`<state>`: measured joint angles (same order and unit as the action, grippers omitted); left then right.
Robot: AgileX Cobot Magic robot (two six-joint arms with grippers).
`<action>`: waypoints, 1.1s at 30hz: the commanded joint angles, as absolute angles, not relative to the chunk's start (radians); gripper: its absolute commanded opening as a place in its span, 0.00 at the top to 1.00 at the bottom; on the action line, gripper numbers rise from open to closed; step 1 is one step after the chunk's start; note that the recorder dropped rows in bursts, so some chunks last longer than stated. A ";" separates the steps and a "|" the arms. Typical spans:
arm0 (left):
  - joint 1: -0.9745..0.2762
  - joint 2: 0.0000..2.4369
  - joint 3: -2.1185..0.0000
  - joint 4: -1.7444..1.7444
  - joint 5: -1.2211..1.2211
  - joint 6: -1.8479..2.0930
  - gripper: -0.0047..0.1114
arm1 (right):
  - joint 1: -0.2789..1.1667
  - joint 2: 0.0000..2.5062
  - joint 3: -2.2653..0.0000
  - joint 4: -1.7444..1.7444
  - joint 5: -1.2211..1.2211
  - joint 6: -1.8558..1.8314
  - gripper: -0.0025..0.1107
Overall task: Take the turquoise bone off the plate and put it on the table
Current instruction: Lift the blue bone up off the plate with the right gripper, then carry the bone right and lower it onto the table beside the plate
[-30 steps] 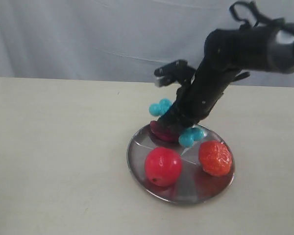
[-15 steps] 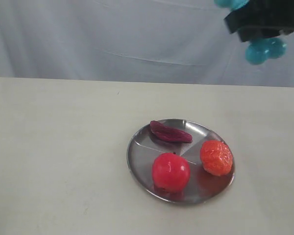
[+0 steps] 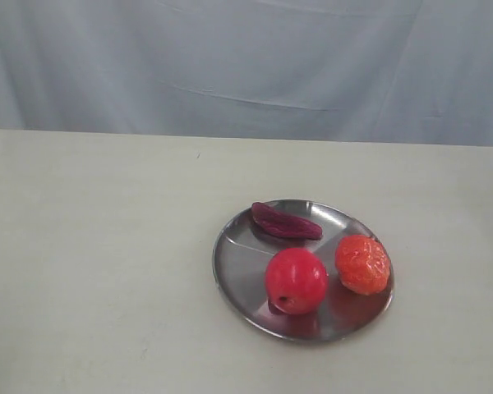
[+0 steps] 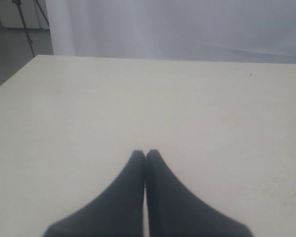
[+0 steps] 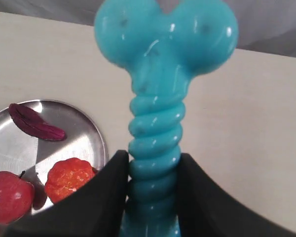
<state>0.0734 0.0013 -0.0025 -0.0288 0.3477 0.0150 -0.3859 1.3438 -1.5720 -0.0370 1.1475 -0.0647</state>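
In the right wrist view the turquoise bone (image 5: 158, 94) stands up between my right gripper's (image 5: 153, 163) black fingers (image 5: 106, 190), which are shut on its ribbed shaft, its two-lobed knob high above the cream table (image 5: 246, 123). The silver plate (image 5: 81, 136) lies below and off to one side. The exterior view shows the plate (image 3: 234, 263) on the table (image 3: 99, 246) with no bone on it and neither arm in sight. My left gripper (image 4: 145, 154) is shut with nothing in it, low over bare tabletop (image 4: 138, 98).
On the plate lie a red apple (image 3: 296, 281), an orange fruit (image 3: 362, 264) and a dark red-purple pod (image 3: 284, 222). A pale blue-grey cloth (image 3: 246, 57) hangs behind the table. A tripod (image 4: 27, 19) stands beyond the table's far corner.
My right arm lifted the turquoise bone off the plate, rose up and to the right, and has left the exterior view. The apple rolled slightly to the right on the plate.
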 commanded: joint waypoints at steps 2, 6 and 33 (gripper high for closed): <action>0.078 0.000 0.000 -0.034 0.342 0.011 0.96 | -0.417 1.433 -1.579 -0.027 1.145 -0.080 0.98; 0.078 0.000 0.000 -0.034 0.342 0.011 0.96 | -0.417 1.519 -1.579 -0.027 1.151 -0.080 0.98; 0.078 0.000 0.000 -0.034 0.342 0.011 0.96 | -0.417 1.913 -1.325 0.016 0.884 -0.076 0.98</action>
<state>0.0734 0.0013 -0.0025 -0.0288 0.3477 0.0150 -0.4104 1.8859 -1.3278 -0.0179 0.9000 -0.0747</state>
